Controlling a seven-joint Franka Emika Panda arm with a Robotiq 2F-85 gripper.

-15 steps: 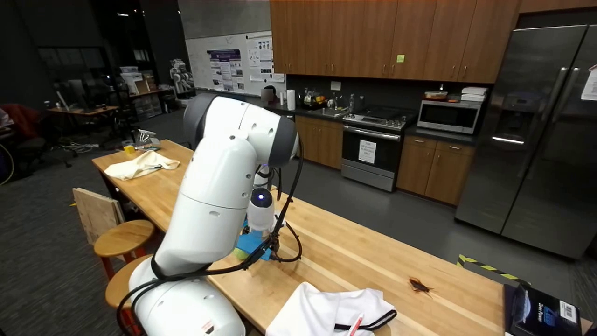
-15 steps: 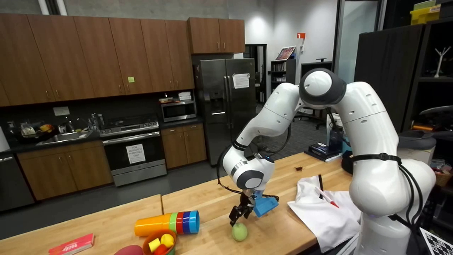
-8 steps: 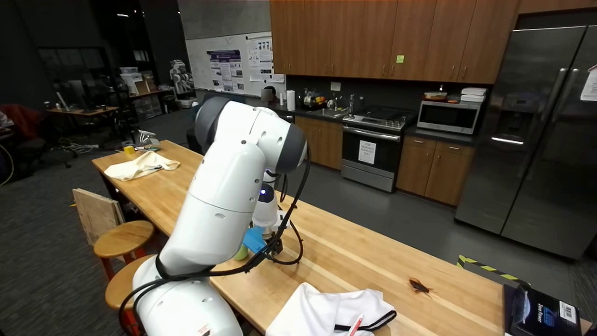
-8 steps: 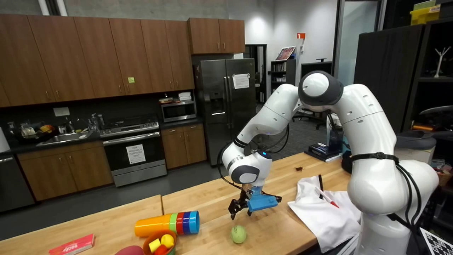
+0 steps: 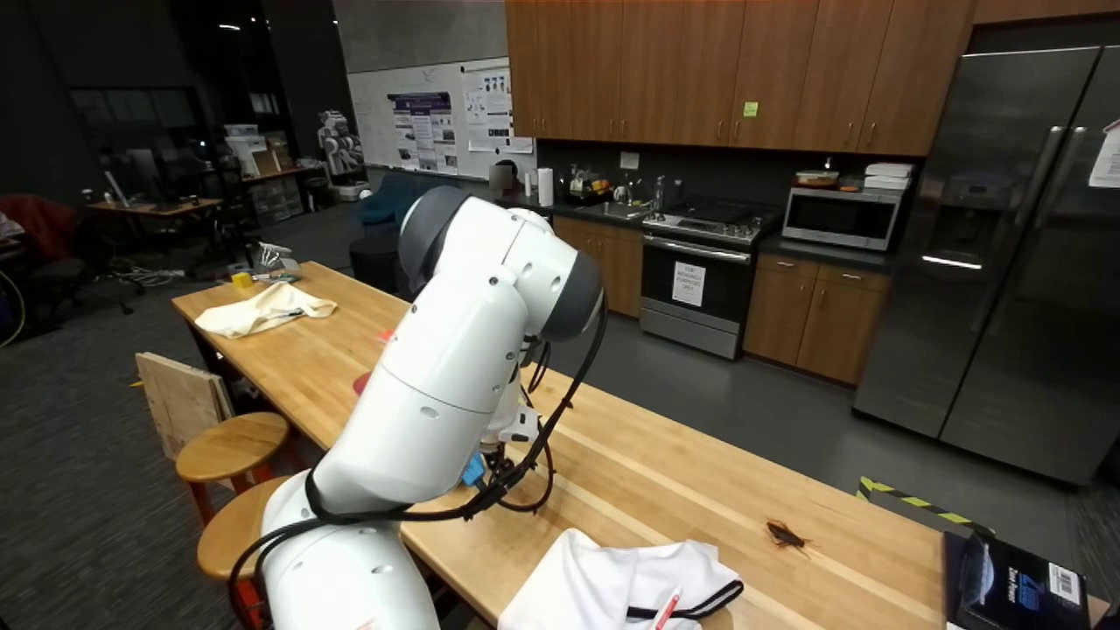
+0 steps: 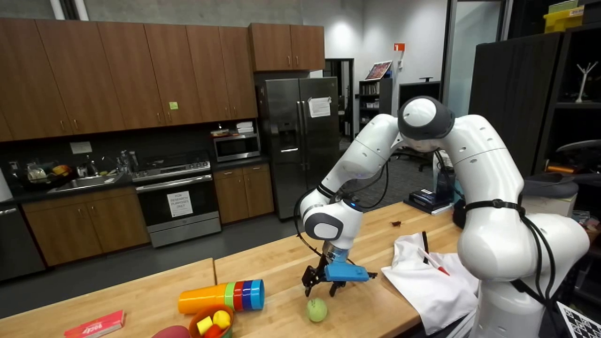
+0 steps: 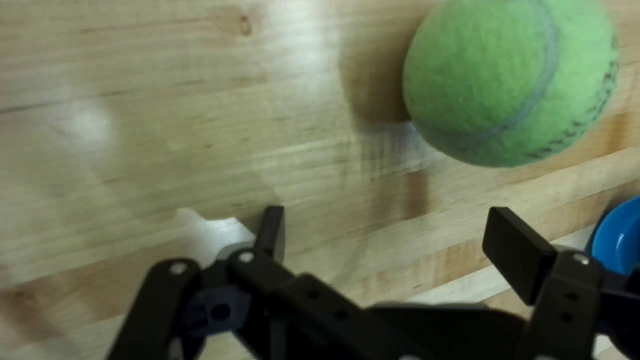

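Note:
A green tennis ball [image 6: 316, 310] rests on the wooden table, just in front of my gripper [image 6: 320, 290] in an exterior view. In the wrist view the ball [image 7: 505, 80] fills the upper right, beyond the fingertips and apart from them. Black fingers stand wide on either side of my gripper [image 7: 386, 220], with only table surface seen between them. At the right edge of that view shows part of a blue cup [image 7: 622, 237]. In the exterior view where the arm [image 5: 429, 385] stands in front, the ball is hidden and the gripper mostly so.
A row of nested coloured cups [image 6: 223, 296] lies on its side, left of the ball. Near it are an orange bowl [image 6: 201, 312] with small pieces and a red box [image 6: 96, 325]. A white cloth [image 6: 434, 281] with a marker and a brown insect-shaped thing [image 6: 396, 223] lie right.
My gripper has turned but hardly moved, and the ball lies almost where it was. The arm has swung right in an exterior view, now covering the ball. The jaws stay wide.

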